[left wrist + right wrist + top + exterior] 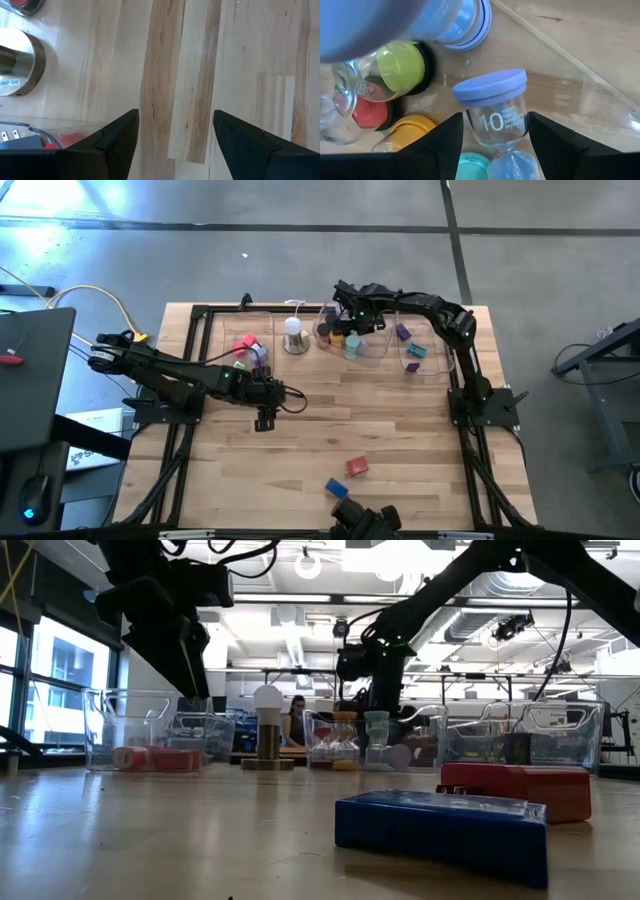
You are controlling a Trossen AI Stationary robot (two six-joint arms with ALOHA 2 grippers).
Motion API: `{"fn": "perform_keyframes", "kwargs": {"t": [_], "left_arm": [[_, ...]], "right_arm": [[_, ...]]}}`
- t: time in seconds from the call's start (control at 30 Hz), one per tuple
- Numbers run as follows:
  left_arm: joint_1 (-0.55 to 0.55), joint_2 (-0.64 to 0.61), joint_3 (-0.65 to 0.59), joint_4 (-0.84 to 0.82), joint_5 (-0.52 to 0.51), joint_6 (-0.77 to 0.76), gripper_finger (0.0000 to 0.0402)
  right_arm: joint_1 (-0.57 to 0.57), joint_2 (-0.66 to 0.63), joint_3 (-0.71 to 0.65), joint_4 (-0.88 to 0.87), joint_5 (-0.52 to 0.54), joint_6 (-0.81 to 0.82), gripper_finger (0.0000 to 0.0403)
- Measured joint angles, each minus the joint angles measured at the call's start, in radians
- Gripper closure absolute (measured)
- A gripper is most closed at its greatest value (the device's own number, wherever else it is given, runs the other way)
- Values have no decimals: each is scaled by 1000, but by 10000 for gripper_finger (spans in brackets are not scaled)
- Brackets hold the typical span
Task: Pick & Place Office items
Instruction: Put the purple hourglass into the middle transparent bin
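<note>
My right gripper (pixel 347 318) hangs open over the middle clear tray (pixel 372 352), at the far side of the table. In the right wrist view its fingers (pixel 440 142) stand on either side of a lilac-capped clear sand timer marked "10" (pixel 496 112). Whether they touch it, I cannot tell. Black-capped green and red (pixel 370 112) sand timers and orange- and teal-capped ones lie around it. My left gripper (pixel 264 422) is open above bare wood near the table's middle (pixel 175 132). A red block (pixel 357 467) and a blue block (pixel 337 488) lie flat near the near edge.
A white dome on a metal base (pixel 294 336) stands between the left tray (pixel 215 340), which holds red and pink pieces (pixel 246 346), and the middle tray. The right tray (pixel 432 365) holds purple (pixel 403 332) and teal (pixel 416 351) pieces. A person (pixel 297 718) sits in the room behind.
</note>
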Motion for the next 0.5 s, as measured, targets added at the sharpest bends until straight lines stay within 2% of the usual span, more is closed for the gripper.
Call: {"fn": "perform_keyframes", "kwargs": {"t": [0.17, 0.5], "left_arm": [[0, 0, 0, -1, 0, 3, 155], [-2, 0, 0, -1, 2, 0, 155]], "right_arm": [[0, 0, -1, 0, -2, -6, 201], [0, 0, -3, -1, 5, -14, 253]]}}
